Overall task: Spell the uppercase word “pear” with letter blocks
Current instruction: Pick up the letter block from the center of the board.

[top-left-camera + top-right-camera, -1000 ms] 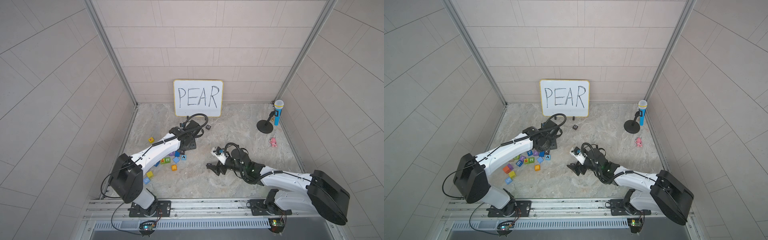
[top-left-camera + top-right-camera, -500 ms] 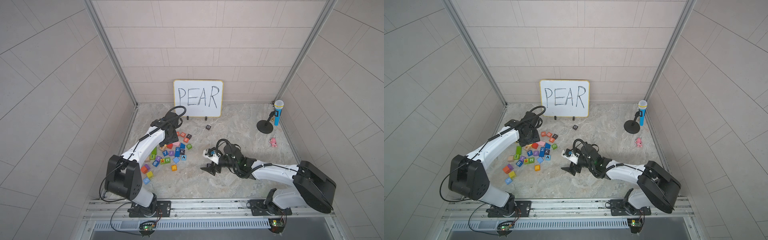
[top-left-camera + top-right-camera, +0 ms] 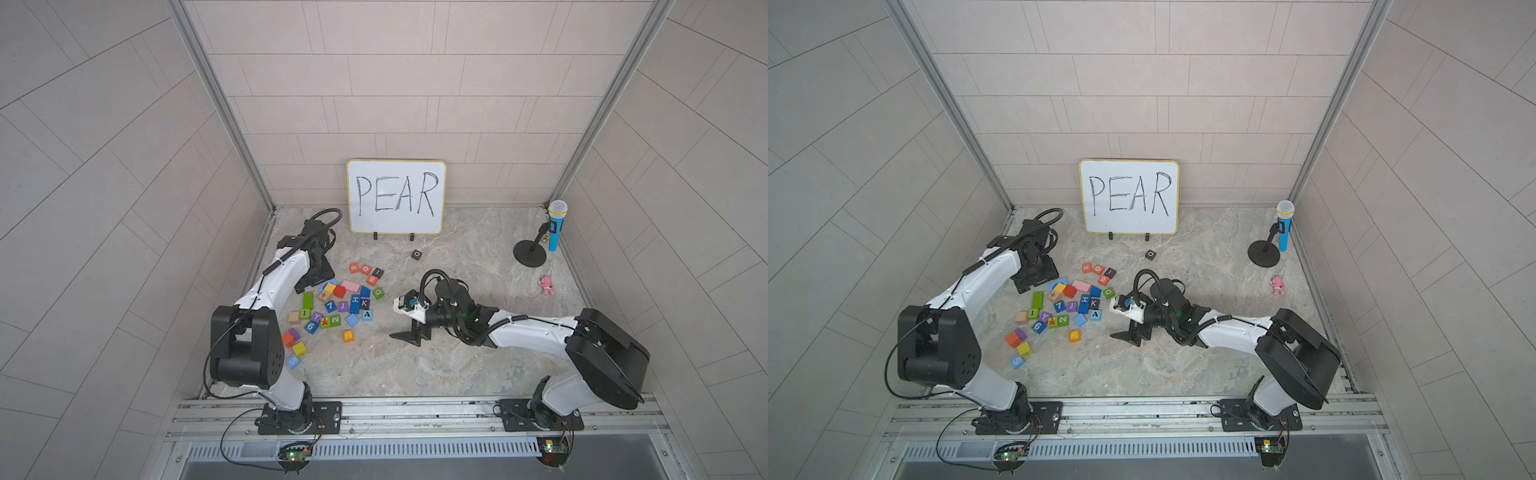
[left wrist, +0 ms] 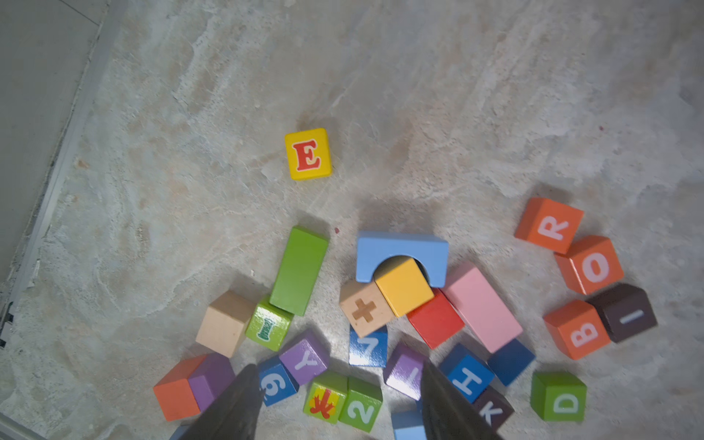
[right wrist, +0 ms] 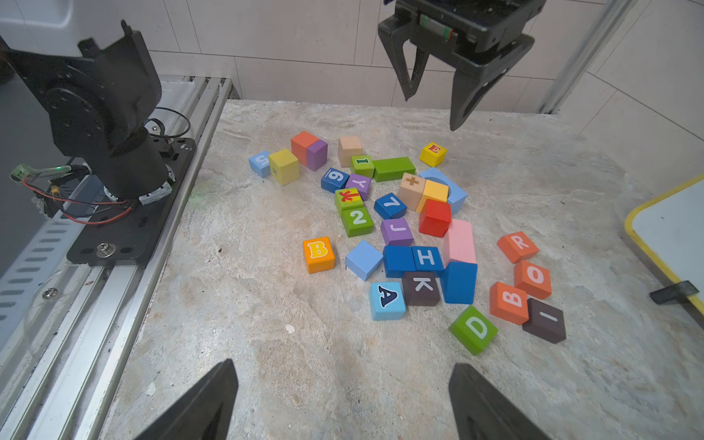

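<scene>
While the word is only just begun, the left gripper (image 5: pixel 430 113) hangs with jaws parted and empty near the yellow E block (image 4: pixel 308 154), which sits alone just beside the jumbled pile (image 5: pixel 396 230). The right gripper (image 5: pixel 343 364) gapes wide and empty, facing the light blue A block (image 5: pixel 387 301); the orange R block (image 5: pixel 517 246) lies at the pile's edge. Likely best: descend straight, straddling E's flat sides, then close gently

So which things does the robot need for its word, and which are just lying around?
Needed: yellow E block, light blue A block, orange R block; perhaps the dark cube, letter unreadable.
Lying about: toy microphone, pink toy, green D block.
</scene>
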{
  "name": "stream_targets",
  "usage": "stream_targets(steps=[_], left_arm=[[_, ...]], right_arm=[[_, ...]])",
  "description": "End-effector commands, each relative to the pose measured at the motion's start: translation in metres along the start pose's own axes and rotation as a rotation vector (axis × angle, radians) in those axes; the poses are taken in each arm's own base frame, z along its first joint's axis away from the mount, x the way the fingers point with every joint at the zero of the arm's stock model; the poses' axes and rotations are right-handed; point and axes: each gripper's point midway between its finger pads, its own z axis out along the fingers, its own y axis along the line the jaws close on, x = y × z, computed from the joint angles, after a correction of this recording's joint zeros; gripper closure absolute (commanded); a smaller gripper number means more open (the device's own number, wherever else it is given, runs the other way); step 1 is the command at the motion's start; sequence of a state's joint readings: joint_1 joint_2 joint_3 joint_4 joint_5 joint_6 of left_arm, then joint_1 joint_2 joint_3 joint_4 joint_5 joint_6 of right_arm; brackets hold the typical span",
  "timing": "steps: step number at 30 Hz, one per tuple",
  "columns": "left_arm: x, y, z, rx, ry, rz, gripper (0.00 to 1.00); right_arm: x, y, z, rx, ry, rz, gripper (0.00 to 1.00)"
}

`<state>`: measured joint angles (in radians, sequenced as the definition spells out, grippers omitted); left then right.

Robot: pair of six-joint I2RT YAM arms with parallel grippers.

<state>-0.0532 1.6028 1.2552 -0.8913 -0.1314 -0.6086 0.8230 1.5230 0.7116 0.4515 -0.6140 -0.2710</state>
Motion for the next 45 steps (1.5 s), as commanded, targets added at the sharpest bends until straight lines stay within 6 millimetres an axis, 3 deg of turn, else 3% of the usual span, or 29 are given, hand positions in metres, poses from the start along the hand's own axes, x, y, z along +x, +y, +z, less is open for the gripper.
stream_targets(steps=[1, 11, 18, 31, 45], left_arm=[[-0.015, 0.011, 0.016, -0.027, 0.012, -0.055, 0.3], [-0.05, 0.02, 0.049, -0.077, 0.021, -0.126, 0.3], [-0.066, 0.018, 0.071, -0.071, 0.034, -0.132, 0.28], [-0.065, 0.019, 0.107, -0.08, 0.088, -0.14, 0.31], [-0.066, 0.019, 0.119, -0.075, 0.114, -0.14, 0.53]], right_arm=[[-0.015, 0.001, 0.007, -0.028, -0.032, -0.057, 0.09], [-0.028, -0.008, 0.037, -0.073, -0.117, -0.035, 0.09], [-0.029, -0.011, 0.042, -0.067, -0.14, -0.025, 0.1], [-0.021, -0.014, 0.048, -0.07, -0.073, -0.044, 0.1], [-0.016, -0.011, 0.046, -0.068, -0.079, -0.004, 0.11]])
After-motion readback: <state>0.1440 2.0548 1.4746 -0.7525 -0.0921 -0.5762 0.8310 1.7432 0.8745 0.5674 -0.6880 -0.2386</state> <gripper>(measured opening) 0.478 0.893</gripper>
